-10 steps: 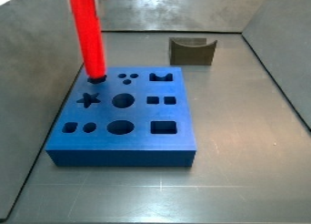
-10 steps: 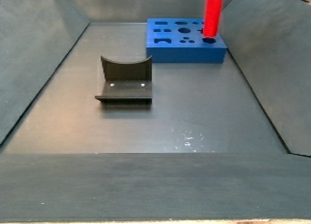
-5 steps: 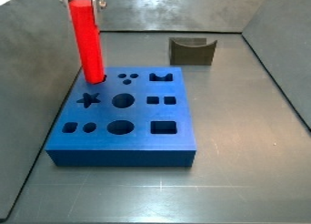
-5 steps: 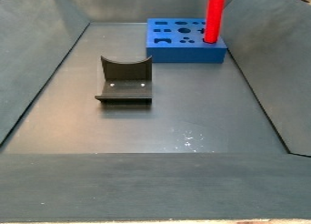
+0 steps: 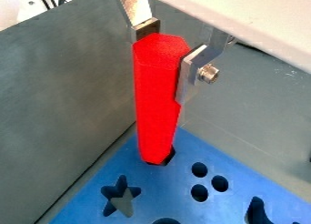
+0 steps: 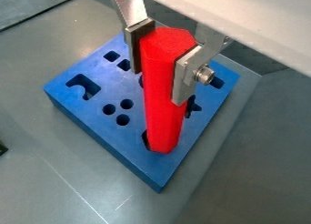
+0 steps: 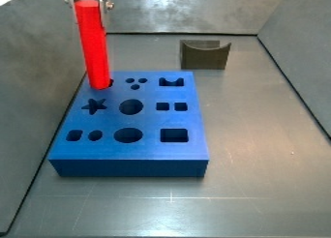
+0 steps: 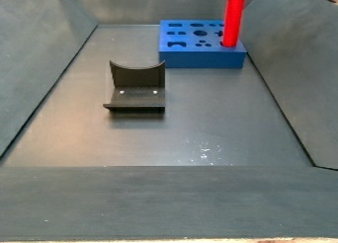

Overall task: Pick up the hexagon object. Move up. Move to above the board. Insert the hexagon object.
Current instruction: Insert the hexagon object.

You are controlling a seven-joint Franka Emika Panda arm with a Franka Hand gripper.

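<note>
the tool (image 5: 168,56) sits over a corner of the board (image 6: 91,100), its flat silver fingers (image 6: 186,73) pressed against opposite sides of the upper part of the hexagon object (image 5: 155,100), so it is clamped on that red prism. in both wrist views the hexagon object stands upright with its lower end over a cutout at the board's corner, off-centre; the bottom of the rod is in view, not inside the hole. the same rod (image 6: 162,91) shows in the second wrist picture, rising from the blue block near its edge.

in a side view the hexagon object (image 7: 92,46) stands at the far left corner of the board (image 7: 142,145), with only the tips of the tool (image 7: 87,0) showing at the upper edge of the picture. star, round, square and crown cutouts lie open across the rest of the blue top.

in a side view from the opposite end, the board (image 8: 199,51) lies far back on the grey tabletop (image 8: 172,138), the red rod (image 8: 232,18) upright at its right side. the fixture (image 8: 134,87) stands nearer, well apart from the board; in the other side view it shows beyond the board (image 7: 204,54).
</note>
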